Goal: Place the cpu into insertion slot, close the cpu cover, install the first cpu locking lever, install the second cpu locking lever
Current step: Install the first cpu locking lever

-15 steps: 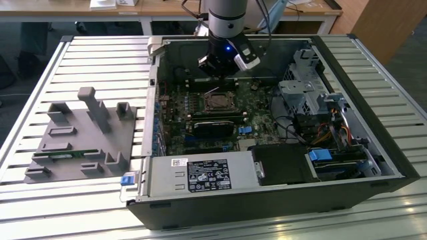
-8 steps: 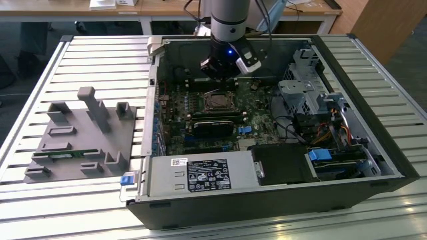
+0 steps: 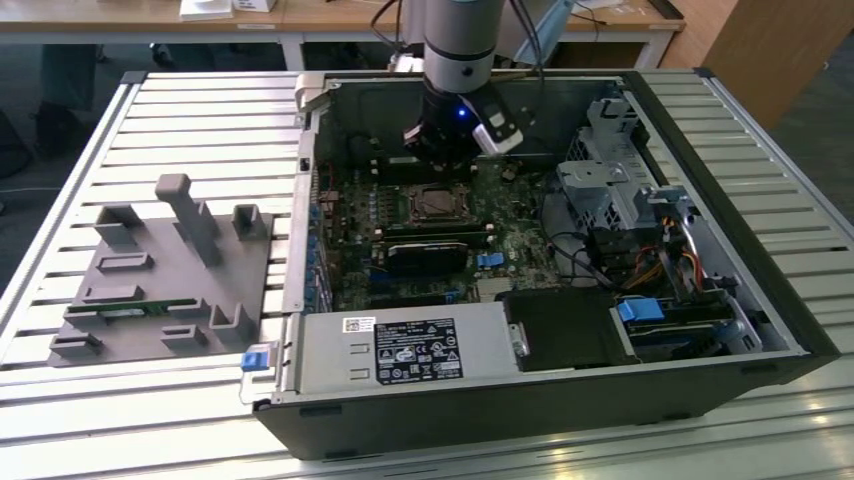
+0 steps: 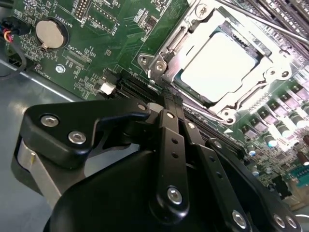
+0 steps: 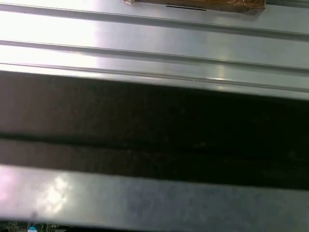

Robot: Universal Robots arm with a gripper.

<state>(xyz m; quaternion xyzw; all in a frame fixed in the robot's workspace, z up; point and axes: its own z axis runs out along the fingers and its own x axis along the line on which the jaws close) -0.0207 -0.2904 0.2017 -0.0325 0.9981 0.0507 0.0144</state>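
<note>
The cpu (image 4: 223,65) lies in the insertion slot (image 3: 434,204) on the green motherboard, its silvery top bright with glare. The cpu cover (image 4: 179,46), a silver frame, lies down around the chip. A thin metal locking lever (image 4: 205,112) runs along the socket's side nearest my fingers. Another thin rod (image 4: 270,24) crosses beyond the socket. My gripper (image 4: 169,99) hovers just beside the socket's corner, black fingers (image 4: 170,126) pressed together with nothing between them. In the exterior view the gripper (image 3: 447,160) hangs over the board just behind the socket.
The open computer case (image 3: 747,300) sits on a slatted metal table (image 3: 200,120). A power supply (image 3: 400,350) fills the case's near side, and drive cages (image 3: 614,190) with cables stand at the exterior view's right. A grey fixture (image 3: 160,270) stands at the left. A coin battery (image 4: 49,33) sits on the board.
</note>
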